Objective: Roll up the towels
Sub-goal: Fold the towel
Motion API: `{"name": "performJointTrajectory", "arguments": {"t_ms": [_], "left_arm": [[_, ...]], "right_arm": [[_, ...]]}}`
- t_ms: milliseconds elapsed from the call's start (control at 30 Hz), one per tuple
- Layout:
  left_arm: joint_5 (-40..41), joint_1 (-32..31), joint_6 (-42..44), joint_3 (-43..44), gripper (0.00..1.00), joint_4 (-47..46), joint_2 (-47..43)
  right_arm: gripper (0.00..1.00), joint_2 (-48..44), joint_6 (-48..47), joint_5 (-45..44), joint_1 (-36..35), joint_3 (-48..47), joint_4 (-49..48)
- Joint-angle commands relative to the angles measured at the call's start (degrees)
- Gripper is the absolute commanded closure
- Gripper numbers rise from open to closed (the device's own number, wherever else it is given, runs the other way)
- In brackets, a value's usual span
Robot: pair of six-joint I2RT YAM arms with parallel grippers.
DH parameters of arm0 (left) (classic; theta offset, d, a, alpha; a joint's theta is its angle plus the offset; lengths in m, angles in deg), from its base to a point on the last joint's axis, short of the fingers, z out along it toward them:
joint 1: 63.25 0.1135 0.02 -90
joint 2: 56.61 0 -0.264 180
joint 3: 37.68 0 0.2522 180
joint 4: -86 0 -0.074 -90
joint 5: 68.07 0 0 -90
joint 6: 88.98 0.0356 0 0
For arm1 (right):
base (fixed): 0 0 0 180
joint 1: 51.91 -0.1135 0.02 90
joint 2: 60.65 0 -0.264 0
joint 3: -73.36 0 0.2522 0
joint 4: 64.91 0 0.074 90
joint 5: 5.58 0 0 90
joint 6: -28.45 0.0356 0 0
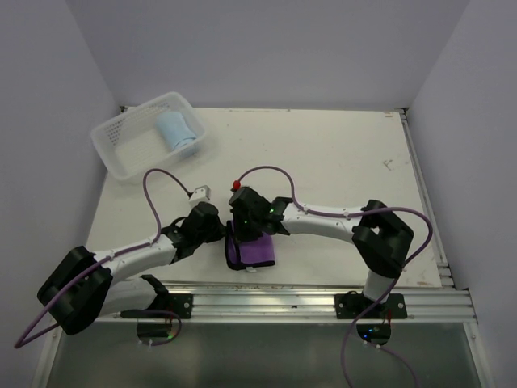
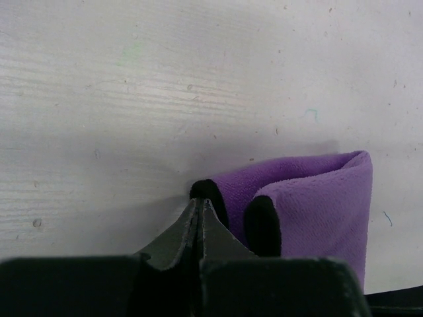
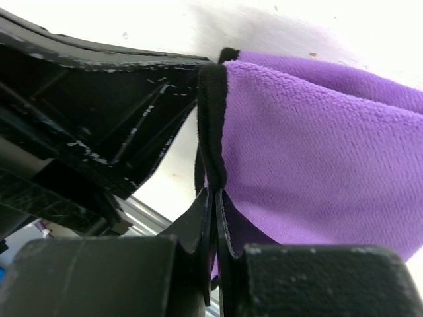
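Towel (image 3: 317,152) hem pinched by right end effector (image 3: 213,195); closed left end effector (image 2: 200,202) touches it.

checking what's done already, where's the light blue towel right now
In the top view, the light blue towel sits inside the white basket at the far left corner of the table.
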Motion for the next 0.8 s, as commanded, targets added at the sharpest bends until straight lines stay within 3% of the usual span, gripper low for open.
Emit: {"name": "performJointTrajectory", "arguments": {"t_ms": [0,667,767], "left_arm": [[1.7,-0.3,1.2,1.8,1.0,-1.5,0.2],[1.9,-0.4,1.2,1.0,1.0,0.5,-0.7],[1.8,-0.3,1.2,0.8,1.0,0.6,-0.8]], "right_arm": [[1.0,-0.3,1.5,1.8,-0.5,-0.6,-3.3],[1.0,6.7,4.1,2.6,-1.0,-0.9,-7.7],[0.93,6.8,4.2,2.5,-1.0,-0.9,-7.6]]}}
